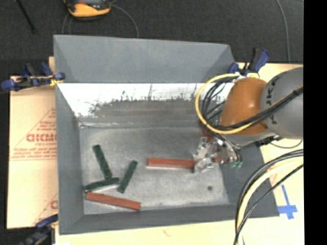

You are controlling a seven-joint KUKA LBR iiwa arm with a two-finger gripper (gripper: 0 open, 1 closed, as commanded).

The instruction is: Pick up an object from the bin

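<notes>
Spanning the view, grey metal bin (153,70), arm (286,103) with orange cover (245,106) entering from the right, gripper (204,160) low at the right end of a red-brown stick (168,163) lying mid-floor, open or closed impossible to tell, three green sticks (102,161) and a second red-brown stick (112,201) at lower left.

Matt scuffed grey metal bin (153,117), matt bars (170,163).

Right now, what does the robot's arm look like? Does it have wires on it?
The arm is thick, round and grey. Near its end sits a smooth orange cover shaped like a ball. Yes, it has wires: yellow and black cables loop around the orange part. The gripper at the tip is small and made of shiny metal, with a little bit of green beside it.
</notes>
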